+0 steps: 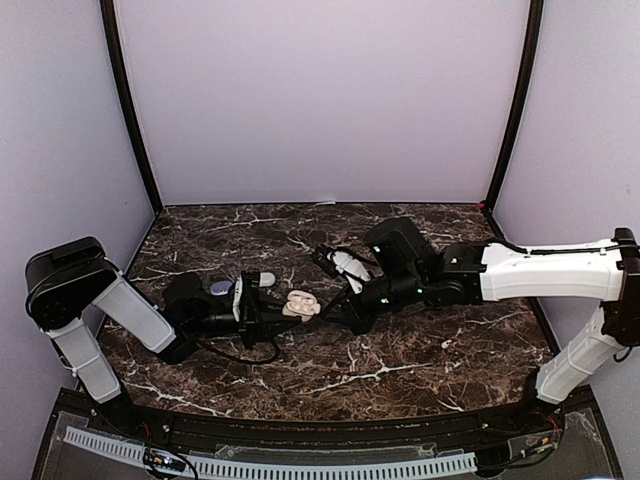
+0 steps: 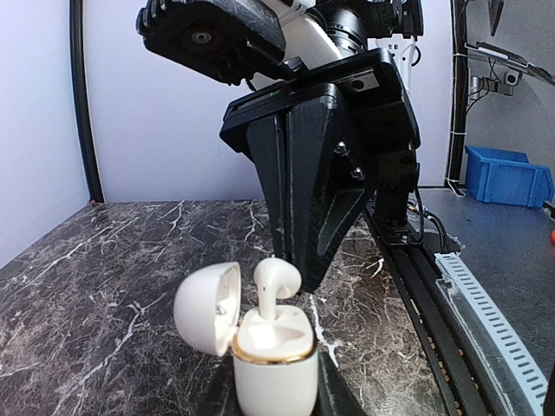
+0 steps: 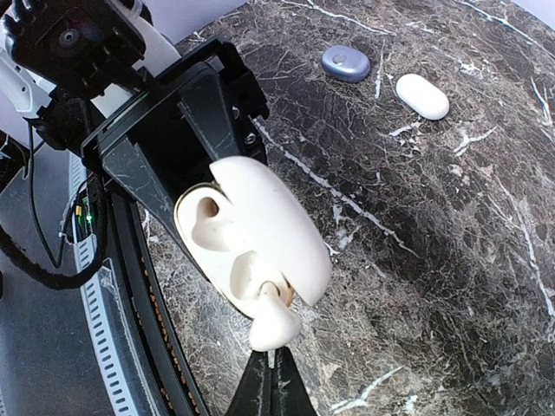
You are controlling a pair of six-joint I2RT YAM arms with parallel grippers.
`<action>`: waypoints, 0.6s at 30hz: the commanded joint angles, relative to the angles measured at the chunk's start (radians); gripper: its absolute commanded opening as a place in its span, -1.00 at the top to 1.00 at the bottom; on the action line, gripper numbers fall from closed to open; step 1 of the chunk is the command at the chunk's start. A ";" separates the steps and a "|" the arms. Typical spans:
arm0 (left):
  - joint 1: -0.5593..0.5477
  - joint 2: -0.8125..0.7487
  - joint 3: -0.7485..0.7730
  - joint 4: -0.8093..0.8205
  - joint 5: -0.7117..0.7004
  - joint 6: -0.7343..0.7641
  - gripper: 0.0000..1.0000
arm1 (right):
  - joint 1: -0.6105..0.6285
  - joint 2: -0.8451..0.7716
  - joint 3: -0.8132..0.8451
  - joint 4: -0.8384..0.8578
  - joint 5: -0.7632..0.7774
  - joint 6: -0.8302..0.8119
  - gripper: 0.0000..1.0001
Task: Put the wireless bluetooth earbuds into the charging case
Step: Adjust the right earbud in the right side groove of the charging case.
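Note:
My left gripper [image 1: 272, 312] is shut on a cream charging case [image 2: 273, 373] with a gold rim and holds it upright, its lid [image 2: 208, 308] hinged open to the left. A white earbud [image 2: 276, 284] stands with its stem in one slot of the case; the other slot looks empty. My right gripper [image 3: 276, 374] is shut on nothing, its tips against the earbud's head [image 3: 276, 325], its black fingers [image 2: 312, 191] rising behind the bud. In the top view the case [image 1: 300, 304] and my right gripper [image 1: 330, 305] meet at the table's middle. Another white earbud lies on the table, right of the grippers in the top view.
A lavender closed case [image 3: 345, 63] and a white closed case [image 3: 422, 95] lie on the dark marble table [image 1: 400, 350], behind my left gripper in the top view, the lavender one [image 1: 221, 288] left of the white one [image 1: 265, 278]. Walls enclose three sides.

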 commanded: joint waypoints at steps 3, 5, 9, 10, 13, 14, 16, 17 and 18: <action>0.003 -0.025 0.017 0.009 0.012 -0.005 0.98 | 0.010 0.013 0.004 0.051 -0.021 -0.002 1.00; 0.003 -0.024 0.017 0.009 0.012 -0.006 0.98 | 0.010 0.013 0.003 0.057 -0.026 0.001 1.00; 0.003 -0.021 0.018 0.008 0.011 -0.005 0.98 | 0.012 0.022 0.007 0.063 -0.045 0.006 1.00; 0.003 -0.020 0.020 0.008 0.010 -0.004 0.98 | 0.013 0.026 0.008 0.062 -0.048 0.006 1.00; 0.003 -0.020 0.023 0.003 0.009 -0.003 0.98 | 0.018 0.029 0.012 0.065 -0.056 0.006 1.00; 0.003 -0.019 0.024 0.002 0.011 -0.003 0.98 | 0.019 0.027 0.012 0.070 -0.060 0.005 1.00; 0.003 -0.020 0.023 0.003 0.011 -0.004 0.98 | 0.021 0.017 0.007 0.083 -0.070 0.003 0.96; 0.003 -0.022 0.022 0.003 0.012 -0.005 0.98 | 0.021 0.007 -0.001 0.093 -0.078 0.001 0.92; 0.003 -0.023 0.020 0.003 0.010 -0.007 0.98 | 0.021 -0.004 -0.008 0.102 -0.089 -0.002 0.88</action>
